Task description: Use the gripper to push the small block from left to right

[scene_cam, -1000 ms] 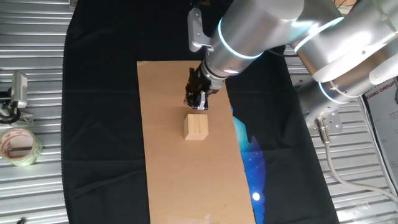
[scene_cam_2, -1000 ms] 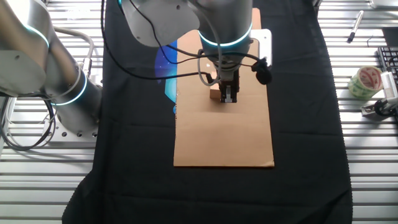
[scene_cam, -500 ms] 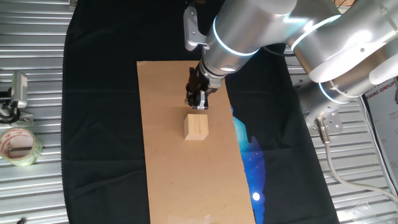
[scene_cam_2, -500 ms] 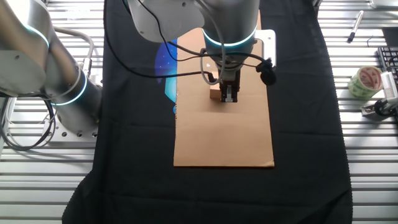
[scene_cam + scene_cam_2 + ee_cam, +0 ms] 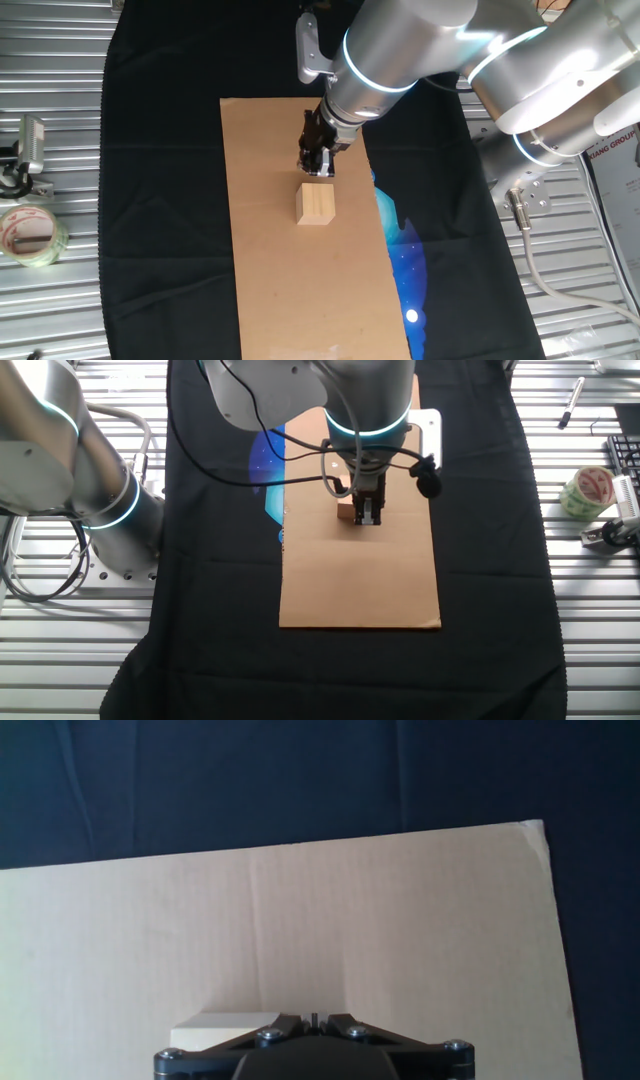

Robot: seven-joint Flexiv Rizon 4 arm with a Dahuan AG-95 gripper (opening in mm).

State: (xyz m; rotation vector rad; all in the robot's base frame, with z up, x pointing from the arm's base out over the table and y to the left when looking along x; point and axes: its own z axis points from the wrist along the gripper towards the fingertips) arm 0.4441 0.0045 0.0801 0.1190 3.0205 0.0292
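The gripper (image 5: 319,170) hangs low over the cardboard sheet (image 5: 270,290), its fingers drawn together with nothing between them, as the hand view shows the two dark fingers meeting at a thin seam. The small block (image 5: 315,204) sits on the sheet roughly midway along it, just beside the fingertips; in one fixed view a narrow strip of cardboard seems to separate tips and block, while in the other fixed view the gripper (image 5: 369,512) stands right against the block (image 5: 346,512), so whether they touch cannot be told. In the hand view only a pale top edge of the block (image 5: 225,1022) peeks out at the bottom, left of the gripper (image 5: 313,1020). This looks like the lining-up step, the pincer set at the block's side before the shove. The next move likely calls for keeping the tips low enough to meet the block's face squarely, then sliding sideways across the sheet without riding over it or twisting it.
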